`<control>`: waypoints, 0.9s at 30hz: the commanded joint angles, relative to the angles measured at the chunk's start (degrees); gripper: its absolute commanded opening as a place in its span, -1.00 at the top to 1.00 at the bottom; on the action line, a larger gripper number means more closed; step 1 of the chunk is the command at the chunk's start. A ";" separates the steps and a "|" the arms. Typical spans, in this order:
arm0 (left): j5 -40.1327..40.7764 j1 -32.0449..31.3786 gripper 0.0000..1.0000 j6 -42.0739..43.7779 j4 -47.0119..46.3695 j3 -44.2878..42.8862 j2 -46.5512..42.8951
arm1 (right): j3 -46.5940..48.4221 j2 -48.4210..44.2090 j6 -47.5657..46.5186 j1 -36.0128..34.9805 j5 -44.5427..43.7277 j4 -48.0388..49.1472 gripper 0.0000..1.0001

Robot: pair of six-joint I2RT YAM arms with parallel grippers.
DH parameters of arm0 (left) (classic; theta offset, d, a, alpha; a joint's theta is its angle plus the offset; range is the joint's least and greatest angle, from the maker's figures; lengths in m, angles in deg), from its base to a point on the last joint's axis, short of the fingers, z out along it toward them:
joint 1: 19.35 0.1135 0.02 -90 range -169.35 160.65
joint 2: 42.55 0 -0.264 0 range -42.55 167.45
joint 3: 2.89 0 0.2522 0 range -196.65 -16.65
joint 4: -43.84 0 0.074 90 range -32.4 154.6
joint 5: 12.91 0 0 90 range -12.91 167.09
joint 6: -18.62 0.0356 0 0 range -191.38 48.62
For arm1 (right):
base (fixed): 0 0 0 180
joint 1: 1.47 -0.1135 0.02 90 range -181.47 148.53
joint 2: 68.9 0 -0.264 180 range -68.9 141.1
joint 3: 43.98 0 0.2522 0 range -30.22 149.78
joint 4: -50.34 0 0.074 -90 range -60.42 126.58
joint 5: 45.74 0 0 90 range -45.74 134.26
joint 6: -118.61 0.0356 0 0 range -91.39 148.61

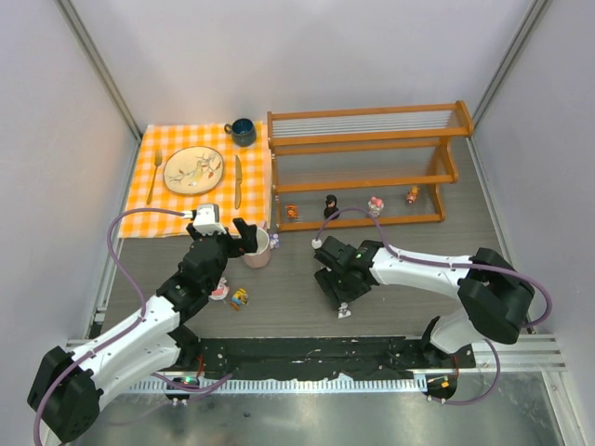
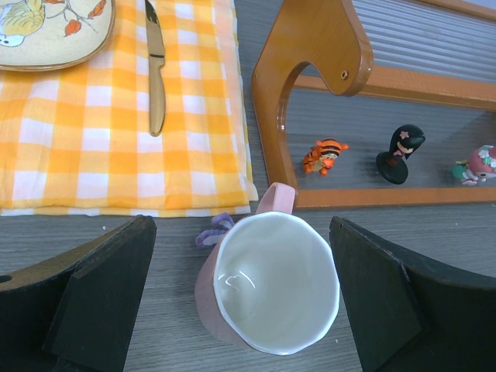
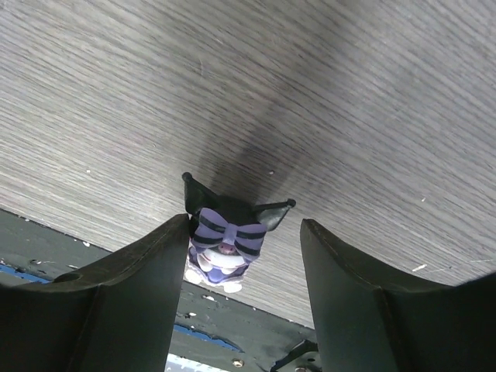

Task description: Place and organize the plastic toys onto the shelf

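The wooden shelf (image 1: pixel 363 139) stands at the back right, and several toys line its bottom rail: an orange tiger (image 2: pixel 324 155), a black-haired figure (image 2: pixel 399 151), a pink one (image 2: pixel 477 164) and a reddish one (image 1: pixel 412 194). My right gripper (image 3: pixel 244 232) is open around a black-and-purple toy with a striped bow (image 3: pixel 226 244); the left finger (image 3: pixel 139 287) touches it and the right finger stands apart. My left gripper (image 2: pixel 242 256) is wide open on either side of a pink mug (image 2: pixel 271 283), touching nothing. A purple toy (image 2: pixel 211 230) lies behind the mug. A pink-white toy (image 1: pixel 219 293) and a yellow-orange toy (image 1: pixel 240 297) lie under the left arm.
An orange checked cloth (image 1: pixel 177 209) at the back left carries a plate (image 1: pixel 193 170), a fork (image 1: pixel 154 177) and a knife (image 1: pixel 238 181). A dark blue mug (image 1: pixel 244 132) stands by the shelf's left end. The table's black front rail (image 1: pixel 307 358) runs just in front of the right gripper.
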 commanded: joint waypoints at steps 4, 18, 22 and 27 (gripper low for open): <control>0.46 0.35 -1.00 0.59 -3.11 -0.25 0.10 | 1.47 0.54 -1.16 0.80 3.65 2.31 -0.19; 0.45 0.35 -1.00 0.59 -3.03 -0.34 -0.08 | 0.95 0.72 -0.63 1.06 4.97 2.92 0.37; 0.37 0.35 -1.00 0.68 -2.94 -0.34 -0.07 | 0.77 0.72 -0.81 1.15 5.06 2.66 0.76; 0.37 0.35 -0.99 0.59 -2.94 -0.34 0.01 | 0.86 -0.85 -0.54 1.15 3.39 2.31 0.99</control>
